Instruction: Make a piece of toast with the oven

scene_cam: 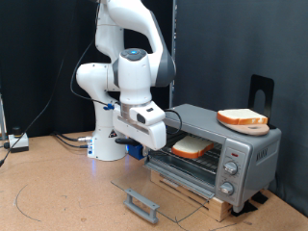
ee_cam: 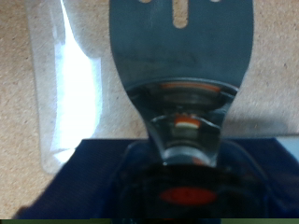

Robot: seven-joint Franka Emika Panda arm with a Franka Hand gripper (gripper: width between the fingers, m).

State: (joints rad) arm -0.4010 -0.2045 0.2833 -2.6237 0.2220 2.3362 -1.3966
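Observation:
The silver oven (scene_cam: 248, 146) stands at the exterior view's right with its glass door (scene_cam: 168, 188) folded down flat, the grey bar handle (scene_cam: 141, 203) nearest the camera. The piece of toast (scene_cam: 192, 146), pale with a light-brown crust, lies on the wire rack inside. My gripper (scene_cam: 138, 146) hangs just left of the oven opening, above the door's far end. It is shut on a black-handled metal spatula (ee_cam: 182, 56). In the wrist view the slotted blade reaches out over the table beside the glass door (ee_cam: 70, 89). My fingers show on both sides of the black handle (ee_cam: 187, 177).
A second slice on a pinkish-beige plate (scene_cam: 243, 119) sits on the oven's top, with a black stand (scene_cam: 261, 91) behind it. Round knobs (scene_cam: 230, 169) are on the oven's right panel. Cables (scene_cam: 38, 144) lie on the brown table at the left. A black curtain backs the scene.

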